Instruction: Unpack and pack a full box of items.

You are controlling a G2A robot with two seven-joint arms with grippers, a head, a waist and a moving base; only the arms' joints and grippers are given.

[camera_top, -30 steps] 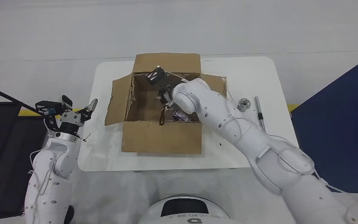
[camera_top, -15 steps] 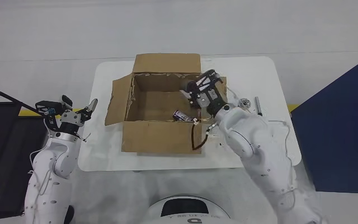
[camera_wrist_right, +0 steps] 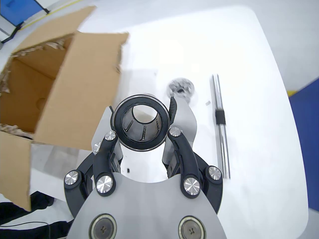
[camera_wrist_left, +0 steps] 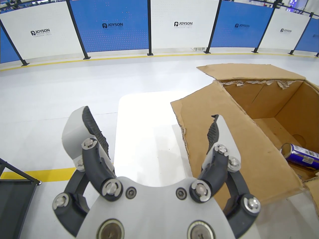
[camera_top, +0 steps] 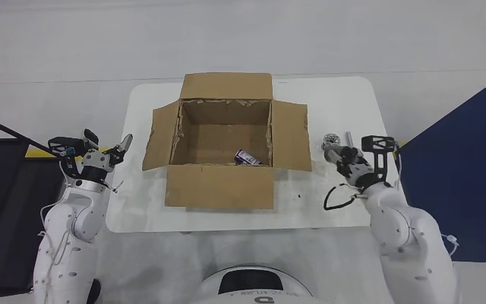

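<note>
One can lies in box, table centre. Right gripper clamps bearing above right edge: steel, likely heavy, slick; hold across outer sleeve. Left gripper wide open, empty, left edge.

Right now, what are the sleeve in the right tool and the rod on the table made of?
The sleeve: looks like steel, bright polished bore with rows of small balls; black end ring, possibly rubber or plastic. The rod: likely polished metal, mirror-like streaks along it; matte black band around it, material unclear.
</note>
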